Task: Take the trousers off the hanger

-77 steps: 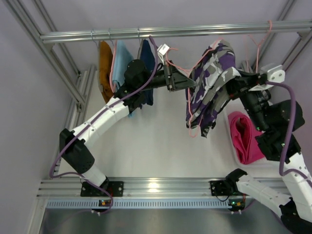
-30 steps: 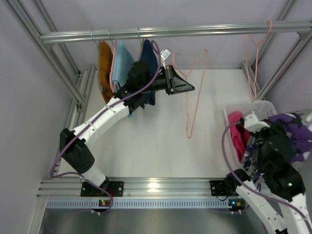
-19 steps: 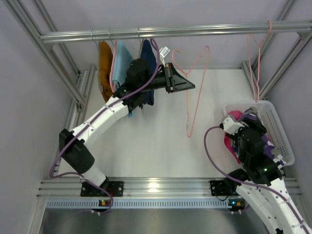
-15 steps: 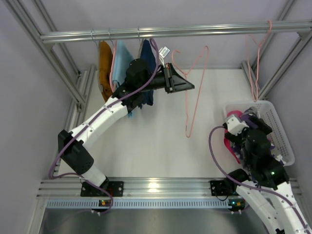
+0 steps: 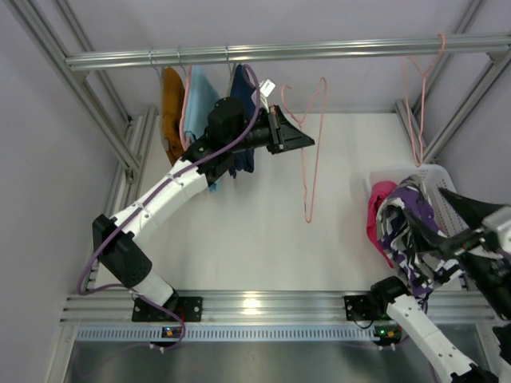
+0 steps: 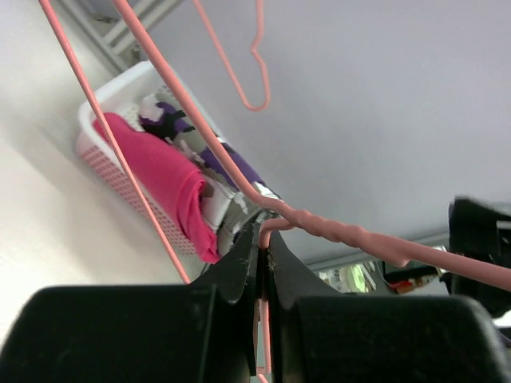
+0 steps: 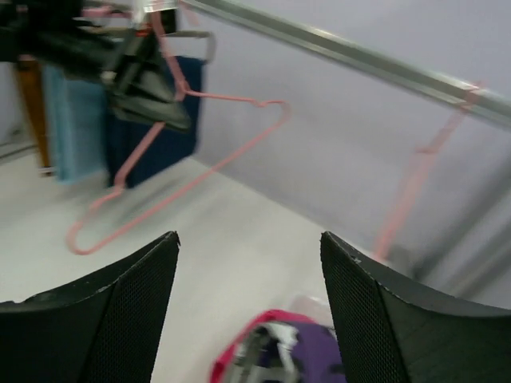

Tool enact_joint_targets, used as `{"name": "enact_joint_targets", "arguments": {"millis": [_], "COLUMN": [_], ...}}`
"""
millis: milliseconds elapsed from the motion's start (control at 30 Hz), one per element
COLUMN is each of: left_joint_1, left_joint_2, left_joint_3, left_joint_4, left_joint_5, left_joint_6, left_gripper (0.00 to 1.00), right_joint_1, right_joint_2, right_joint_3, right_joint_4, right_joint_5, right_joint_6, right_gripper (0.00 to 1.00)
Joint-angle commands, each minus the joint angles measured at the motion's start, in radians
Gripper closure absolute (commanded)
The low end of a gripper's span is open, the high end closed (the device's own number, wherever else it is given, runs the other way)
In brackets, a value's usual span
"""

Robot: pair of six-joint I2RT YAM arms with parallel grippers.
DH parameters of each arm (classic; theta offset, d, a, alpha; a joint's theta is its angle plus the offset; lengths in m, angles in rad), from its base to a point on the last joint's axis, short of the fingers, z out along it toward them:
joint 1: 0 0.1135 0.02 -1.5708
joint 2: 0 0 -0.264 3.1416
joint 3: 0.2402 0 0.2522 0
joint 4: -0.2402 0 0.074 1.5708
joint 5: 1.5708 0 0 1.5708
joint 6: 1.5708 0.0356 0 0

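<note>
A bare pink hanger hangs in mid-air, and my left gripper is shut on its wire just below the twisted neck. Both trousers lie in the white basket at the right. The patterned navy, white and purple pair is heaped on top, with the magenta-pink pair beside and under it. My right gripper hovers above the basket, open and with nothing between its fingers. Its wrist view looks across to the left gripper and the hanger, with the patterned cloth and the pink rim of cloth at the bottom edge.
Orange, light blue and navy garments hang from the rail behind my left arm. Another bare pink hanger hangs at the rail's right end. Frame posts stand at both back corners.
My right gripper carried the patterned trousers to the basket, opened and rose clear, leaving them there. The left gripper still holds the hanger in nearly the same place.
</note>
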Motion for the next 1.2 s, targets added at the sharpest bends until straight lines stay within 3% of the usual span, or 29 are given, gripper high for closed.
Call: {"name": "enact_joint_targets", "arguments": {"millis": [0, 133, 200, 300, 467, 600, 767, 1167], "left_joint_1": [-0.007, -0.038, -0.058, -0.099, -0.142, -0.147, -0.15, -0.151], "left_joint_2": [-0.01, 0.008, 0.022, 0.027, 0.022, 0.019, 0.024, 0.02], "left_joint_3": [0.053, 0.11, 0.142, 0.188, 0.204, 0.207, 0.221, 0.231], "left_joint_4": [-0.094, -0.169, -0.218, -0.28, -0.284, -0.275, -0.258, -0.249], "left_joint_5": [-0.129, -0.221, -0.273, -0.342, -0.367, -0.362, -0.353, -0.341], "left_joint_6": [0.034, 0.069, 0.095, 0.142, 0.176, 0.179, 0.175, 0.176], "left_gripper": [1.0, 1.0, 1.0, 1.0, 1.0, 1.0, 1.0, 1.0], "right_joint_1": [-0.007, -0.012, -0.01, -0.01, -0.01, -0.009, -0.007, -0.009], "right_joint_2": [0.162, 0.259, 0.31, 0.388, 0.465, 0.485, 0.508, 0.424], "right_joint_3": [-0.092, -0.215, -0.27, -0.275, -0.333, -0.359, -0.391, -0.381], "right_joint_4": [0.085, 0.333, 0.459, 0.508, 0.637, 0.694, 0.722, 0.671], "right_joint_5": [-0.388, -0.612, -0.628, -0.568, -0.653, -0.677, -0.702, -0.622], "right_joint_6": [0.341, 0.633, 0.742, 0.778, 0.914, 0.936, 0.963, 0.865], "right_gripper": [0.3, 0.28, 0.28, 0.32, 0.34, 0.33, 0.4, 0.44]}}
